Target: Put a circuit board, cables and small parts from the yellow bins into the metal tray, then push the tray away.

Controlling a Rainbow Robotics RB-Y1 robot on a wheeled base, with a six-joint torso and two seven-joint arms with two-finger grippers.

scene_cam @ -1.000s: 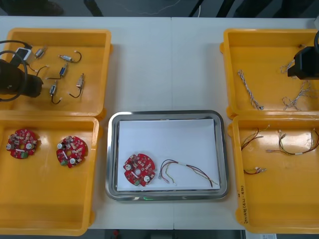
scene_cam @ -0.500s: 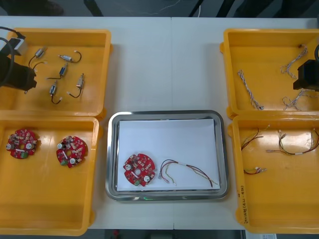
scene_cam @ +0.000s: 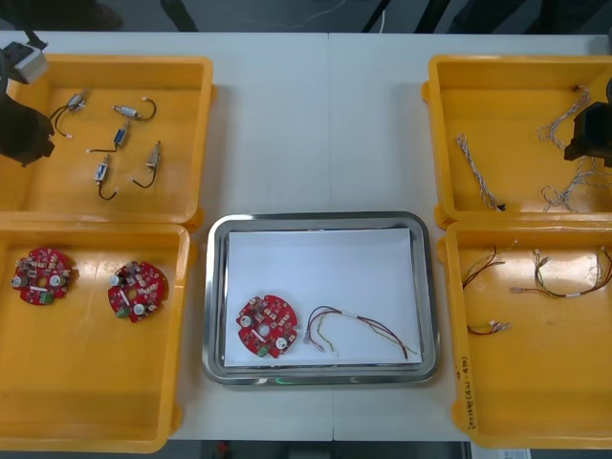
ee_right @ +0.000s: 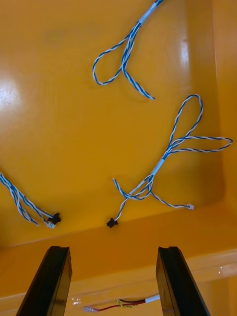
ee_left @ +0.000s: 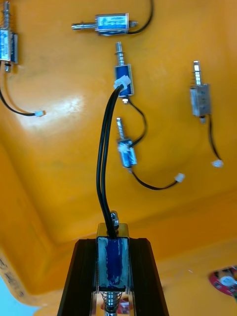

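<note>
My left gripper (scene_cam: 26,132) hangs over the far-left edge of the far left yellow bin (scene_cam: 186,67). In the left wrist view the left gripper (ee_left: 112,281) is shut on a small metal part (ee_left: 112,256) with a blue body, and black wires rise from it. Several more small metal parts (ee_left: 124,85) lie on the bin floor beyond. My right gripper (scene_cam: 595,139) is at the right edge, over the far right bin (scene_cam: 435,115). Seen from its own wrist, the right gripper (ee_right: 113,279) is open above twisted blue and white cables (ee_right: 165,158). The metal tray (scene_cam: 320,219) holds a red circuit board (scene_cam: 267,326) and a red and yellow cable (scene_cam: 361,328).
Two circuit boards (scene_cam: 42,276) (scene_cam: 137,290) lie in the near left bin (scene_cam: 96,435). Red and yellow cables (scene_cam: 559,277) lie in the near right bin (scene_cam: 457,382). More twisted cables (scene_cam: 478,172) sit in the far right bin. Bare table lies between the far bins.
My left gripper has drawn back toward the far left corner of its bin, carrying a small metal part. My right gripper has shifted toward the right edge.
</note>
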